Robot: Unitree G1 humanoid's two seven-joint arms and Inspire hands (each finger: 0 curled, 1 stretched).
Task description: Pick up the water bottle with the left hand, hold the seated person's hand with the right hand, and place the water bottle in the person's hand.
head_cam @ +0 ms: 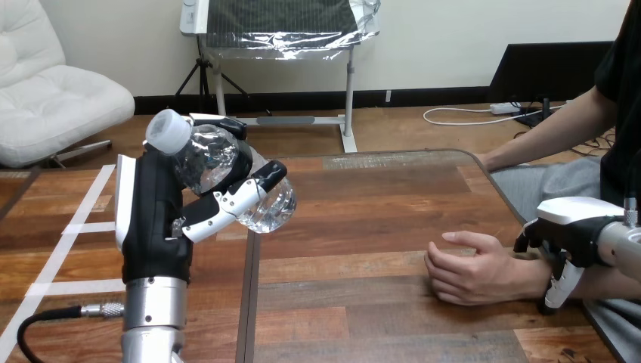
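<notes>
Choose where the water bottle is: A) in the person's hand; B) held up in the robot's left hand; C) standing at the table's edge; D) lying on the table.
B: the left hand has its fingers curled round the water bottle, tilted and off the table, apart from the person's hand resting on it.

Right hand [576,225] palm (over the person's wrist [531,277]) unseen
</notes>
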